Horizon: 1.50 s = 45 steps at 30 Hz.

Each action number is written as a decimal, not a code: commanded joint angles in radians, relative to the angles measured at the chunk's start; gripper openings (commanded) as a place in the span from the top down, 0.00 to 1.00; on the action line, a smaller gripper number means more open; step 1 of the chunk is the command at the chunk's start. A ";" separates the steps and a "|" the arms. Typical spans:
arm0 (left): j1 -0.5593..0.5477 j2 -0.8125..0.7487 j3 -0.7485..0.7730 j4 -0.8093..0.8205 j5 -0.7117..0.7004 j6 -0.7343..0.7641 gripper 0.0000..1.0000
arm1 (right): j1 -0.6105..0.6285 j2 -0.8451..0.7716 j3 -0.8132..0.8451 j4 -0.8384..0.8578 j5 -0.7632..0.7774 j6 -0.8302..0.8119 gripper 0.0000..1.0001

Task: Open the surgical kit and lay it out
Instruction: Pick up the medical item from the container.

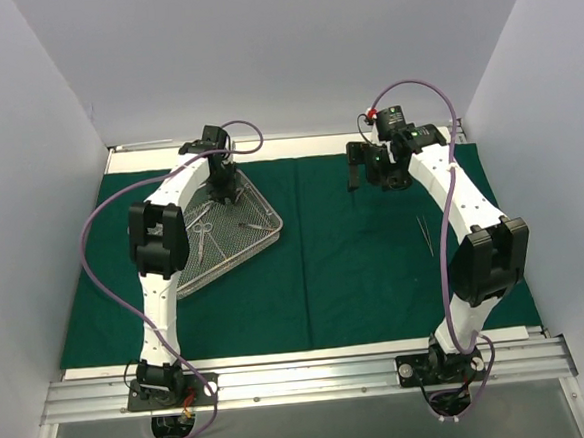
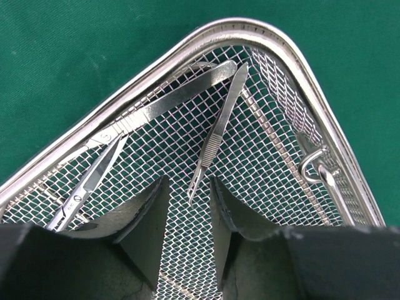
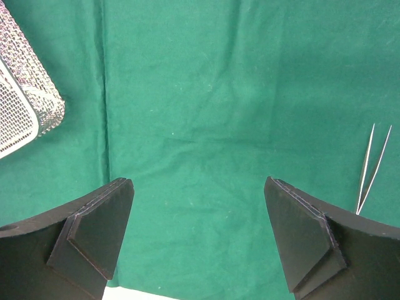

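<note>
Green drape [image 1: 376, 273] lies flat on table [image 1: 312, 355], covering most of it. Mesh tray [image 1: 239, 251] sits skewed on drape's left half; left arm [image 1: 159, 258] hides tray's left side in top view. Left pincer [image 2: 189, 184] is down inside tray's far corner, jaws partly apart, gripping nothing. Tip of slim tweezers [image 2: 215, 134] lies in the gap btwn its fingers; contact w/ either one can't be told. A flat-handled instrument [image 2: 169, 103] lies just beyond. A scissors-like piece [image 2: 87, 184] at left is cut off by the finger. Right pincer [image 3: 199, 184] hovers wide open, empty, over bare cloth at far right. Second tweezers [image 3: 370, 169] lie on drape at right, near end hidden behind right finger.
</note>
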 commanded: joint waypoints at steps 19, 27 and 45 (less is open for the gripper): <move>0.000 0.070 0.121 -0.017 -0.012 0.028 0.98 | -0.022 -0.021 -0.012 -0.004 -0.022 0.006 0.11; 0.044 -0.086 0.087 -0.143 0.102 -0.023 0.98 | 0.000 0.006 0.016 0.027 -0.088 -0.001 0.11; -0.002 -1.001 -0.865 0.164 0.899 -0.420 0.98 | 0.472 -0.547 -0.481 0.592 -0.127 -0.619 0.23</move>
